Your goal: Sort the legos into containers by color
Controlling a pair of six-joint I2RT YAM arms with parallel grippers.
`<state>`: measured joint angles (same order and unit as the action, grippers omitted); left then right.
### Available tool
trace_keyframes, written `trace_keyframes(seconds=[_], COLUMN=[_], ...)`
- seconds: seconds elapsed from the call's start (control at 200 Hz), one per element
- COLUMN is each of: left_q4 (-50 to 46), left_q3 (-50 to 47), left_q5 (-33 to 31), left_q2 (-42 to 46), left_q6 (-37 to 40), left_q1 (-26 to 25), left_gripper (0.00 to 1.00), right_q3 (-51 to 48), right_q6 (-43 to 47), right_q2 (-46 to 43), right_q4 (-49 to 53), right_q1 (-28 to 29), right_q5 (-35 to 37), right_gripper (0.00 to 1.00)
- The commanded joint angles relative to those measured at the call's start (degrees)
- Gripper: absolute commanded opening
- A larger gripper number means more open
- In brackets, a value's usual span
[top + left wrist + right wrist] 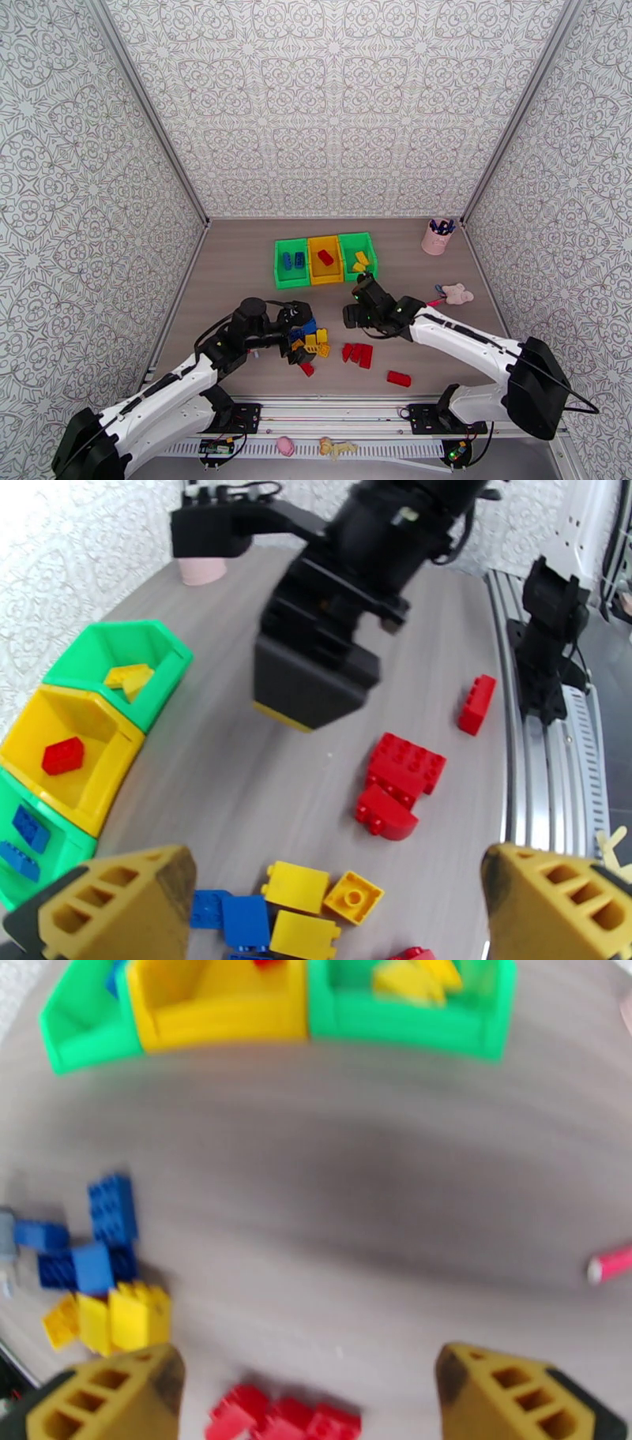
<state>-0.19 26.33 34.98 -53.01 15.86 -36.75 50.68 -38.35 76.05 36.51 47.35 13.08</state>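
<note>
Yellow legos [304, 910] beneath left pincer [336, 871]

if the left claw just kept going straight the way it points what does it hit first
Probably the yellow brick lying just ahead, in line with the gap of the open left claw, a blue brick beside it. Depth is unclear, so the table might come first.
</note>
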Motion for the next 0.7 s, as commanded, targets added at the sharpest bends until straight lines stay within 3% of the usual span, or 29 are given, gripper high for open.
trace_keyframes(seconds=[0.0, 0.18, 0.31, 0.695], left_q4=[1.36, 5.34, 3.62, 4.24], left_q3=[1.56, 0.50, 1.17, 1.01], left_q5=[4.50, 6.44, 8.02, 9.67], left_q2=[-2.49, -3.68, -4.89, -5.29], left_q6=[2.35, 3.05, 4.09, 4.49], left_q1=[-0.56, -0.43, 0.25, 2.21], left_gripper=[1.00, 1.00, 1.00, 1.00], right_q3=[-4.17, -11.41, -13.84, -20.60], right_q6=[-12.01, -21.95, -27.34, -29.23], right_q2=[-4.67, -12.11, -16.02, -16.51], right_q4=[8.91, 15.63, 19.84, 18.60], right_q1=[0.75, 3.31, 4.14, 4.17], right_q5=[2.57, -5.46, -6.97, -10.15], right_gripper=[0.87, 0.86, 0.86, 0.86])
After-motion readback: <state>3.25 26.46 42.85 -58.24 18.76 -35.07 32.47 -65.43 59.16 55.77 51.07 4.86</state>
